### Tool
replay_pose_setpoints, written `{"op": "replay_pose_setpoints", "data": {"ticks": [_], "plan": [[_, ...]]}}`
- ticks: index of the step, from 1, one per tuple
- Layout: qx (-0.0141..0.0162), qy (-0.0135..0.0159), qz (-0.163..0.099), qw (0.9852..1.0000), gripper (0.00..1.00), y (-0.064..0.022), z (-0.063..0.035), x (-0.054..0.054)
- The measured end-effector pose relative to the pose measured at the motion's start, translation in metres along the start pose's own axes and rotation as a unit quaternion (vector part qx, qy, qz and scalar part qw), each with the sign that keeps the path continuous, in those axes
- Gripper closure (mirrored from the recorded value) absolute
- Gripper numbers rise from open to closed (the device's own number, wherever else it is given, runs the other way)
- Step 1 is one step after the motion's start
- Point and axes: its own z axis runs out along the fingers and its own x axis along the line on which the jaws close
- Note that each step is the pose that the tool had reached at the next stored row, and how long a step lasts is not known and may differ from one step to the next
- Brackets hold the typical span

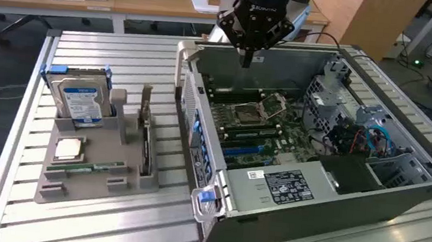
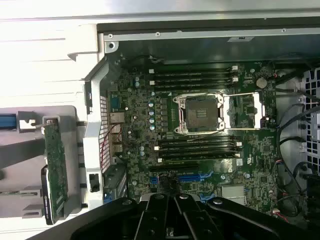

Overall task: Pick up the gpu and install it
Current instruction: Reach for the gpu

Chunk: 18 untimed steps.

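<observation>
— The gpu (image 1: 146, 150) is standing on edge in the gray holder (image 1: 90, 189), well apart from the gripper (image 1: 245, 61) and off to its side, outside the computer case (image 1: 334, 210).
— Is the gripper carrying anything?
— Nothing. Its fingers are pressing together, empty, and it is hanging over the open case, above the motherboard (image 1: 255, 131).
— So how is the pick-up best done?
— I judge it is calling for parted fingers and a square approach over the card's top edge, closing on bare board.
— What is the wrist view adding?
— It is looking straight down on the blue slots (image 2: 192, 177) below the fingertips, and it is catching what looks like the gpu's green face. The exterior view is showing the hard drive (image 1: 83, 102) beyond the card, farther from the gripper.
</observation>
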Motion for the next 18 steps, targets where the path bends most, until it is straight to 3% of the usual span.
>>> {"op": "replay_pose_setpoints", "data": {"ticks": [18], "plan": [[0.0000, 0.0000, 0.000, 1.0000, 0.89, -0.0002, -0.0001, 0.0028]]}}
